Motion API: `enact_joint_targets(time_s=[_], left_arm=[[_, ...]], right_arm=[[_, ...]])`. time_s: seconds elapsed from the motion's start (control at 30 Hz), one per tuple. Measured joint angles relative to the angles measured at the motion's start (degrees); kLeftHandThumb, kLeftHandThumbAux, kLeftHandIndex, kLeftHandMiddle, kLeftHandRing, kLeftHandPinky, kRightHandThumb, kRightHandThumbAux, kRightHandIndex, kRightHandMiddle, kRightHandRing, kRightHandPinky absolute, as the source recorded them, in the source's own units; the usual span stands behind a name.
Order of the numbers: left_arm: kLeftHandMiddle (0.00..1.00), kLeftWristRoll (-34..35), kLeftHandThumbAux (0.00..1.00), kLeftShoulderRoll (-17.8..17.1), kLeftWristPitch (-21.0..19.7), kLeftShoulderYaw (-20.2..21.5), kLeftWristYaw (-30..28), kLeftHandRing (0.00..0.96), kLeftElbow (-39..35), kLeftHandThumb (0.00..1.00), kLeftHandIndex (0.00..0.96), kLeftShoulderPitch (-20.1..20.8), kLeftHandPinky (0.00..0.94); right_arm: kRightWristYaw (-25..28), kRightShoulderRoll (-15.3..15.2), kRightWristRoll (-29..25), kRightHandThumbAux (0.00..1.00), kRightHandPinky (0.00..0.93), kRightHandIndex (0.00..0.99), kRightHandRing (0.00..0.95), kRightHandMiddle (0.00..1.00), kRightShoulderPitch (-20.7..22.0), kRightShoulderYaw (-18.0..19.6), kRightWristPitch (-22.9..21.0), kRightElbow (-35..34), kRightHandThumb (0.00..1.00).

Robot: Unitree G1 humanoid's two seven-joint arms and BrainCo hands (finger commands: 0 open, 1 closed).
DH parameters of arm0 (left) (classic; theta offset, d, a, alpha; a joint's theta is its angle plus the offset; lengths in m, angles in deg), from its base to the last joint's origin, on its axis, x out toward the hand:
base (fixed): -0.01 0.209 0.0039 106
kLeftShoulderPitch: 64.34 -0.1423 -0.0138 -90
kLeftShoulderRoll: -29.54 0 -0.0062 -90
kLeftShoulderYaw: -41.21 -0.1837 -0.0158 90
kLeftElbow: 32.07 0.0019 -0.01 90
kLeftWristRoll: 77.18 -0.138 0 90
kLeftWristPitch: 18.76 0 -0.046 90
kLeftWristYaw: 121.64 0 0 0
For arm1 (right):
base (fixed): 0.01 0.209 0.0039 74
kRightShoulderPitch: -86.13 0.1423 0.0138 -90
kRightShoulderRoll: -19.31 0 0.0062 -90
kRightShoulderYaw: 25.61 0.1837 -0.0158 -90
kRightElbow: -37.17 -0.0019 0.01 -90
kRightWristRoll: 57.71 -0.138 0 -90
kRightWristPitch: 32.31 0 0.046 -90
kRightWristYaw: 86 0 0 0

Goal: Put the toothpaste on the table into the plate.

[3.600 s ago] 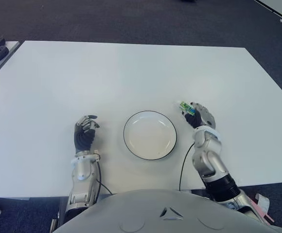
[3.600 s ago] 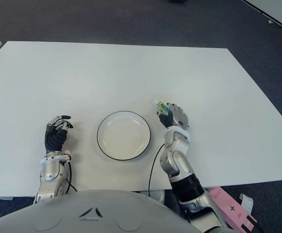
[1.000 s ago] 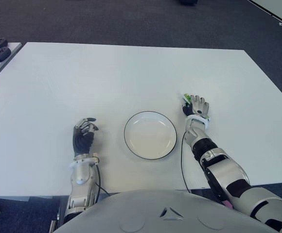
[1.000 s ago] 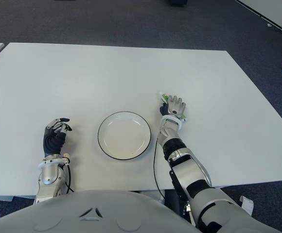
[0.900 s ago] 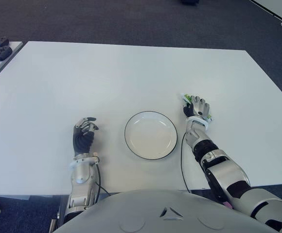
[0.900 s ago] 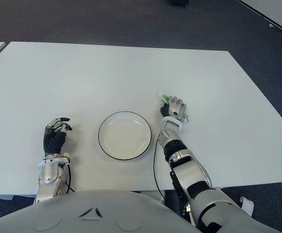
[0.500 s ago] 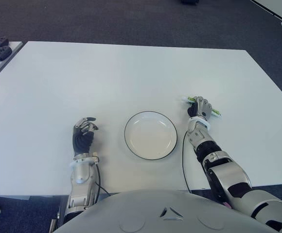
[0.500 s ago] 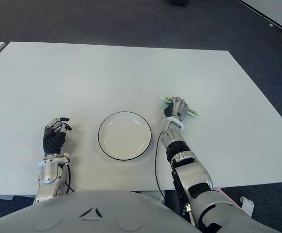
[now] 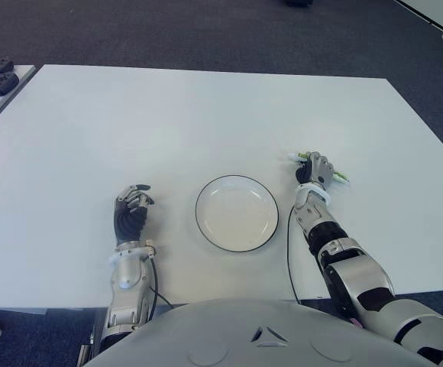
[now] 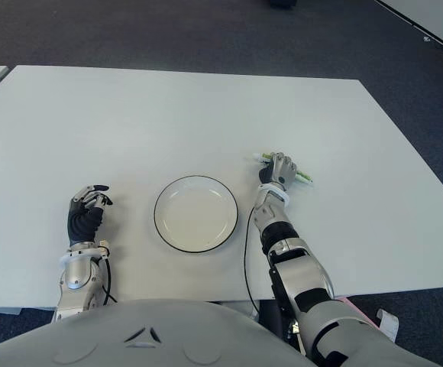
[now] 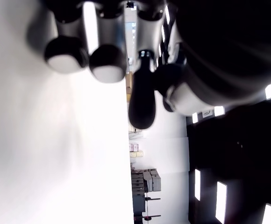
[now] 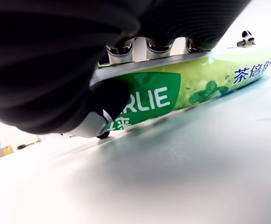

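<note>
Compared with the picture from a few seconds ago, my right hand (image 9: 315,169) has gone a little farther from the plate (image 9: 236,212) and has turned, and the toothpaste (image 12: 182,88) now lies crosswise under the fingers instead of pointing toward the far edge of the table (image 9: 206,115). In the last half second almost nothing changes. The right wrist view shows the fingers closed around the green tube, thumb on the near side, and the tube seems very low over the table surface or touching it; I cannot tell which. So the toothpaste is in my right hand, just to the right of the plate and a bit beyond its far rim, with both ends showing out of the fist. My left hand (image 9: 132,213) is idle to the left of the plate, fingers curled and holding nothing. I judge the grasping step is finished and the carrying step begins. The next move needs a lift clear of the rim, a short travel leftward over the plate, and then an opening of the fingers low enough that the tube does not bounce out.
</note>
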Motion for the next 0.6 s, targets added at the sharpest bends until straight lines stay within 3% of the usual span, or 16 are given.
enact_joint_targets(time_s=[0.6], left_arm=[[0.904, 0.0, 0.714, 0.0, -0.1, 0.8, 0.0, 0.896, 0.1, 0.708, 0.440, 0.3, 0.887]], right_arm=[[-0.2, -0.2, -0.2, 0.657, 0.725, 0.407, 0.502, 0.485, -3.8, 0.2, 0.2, -6.4, 0.951]])
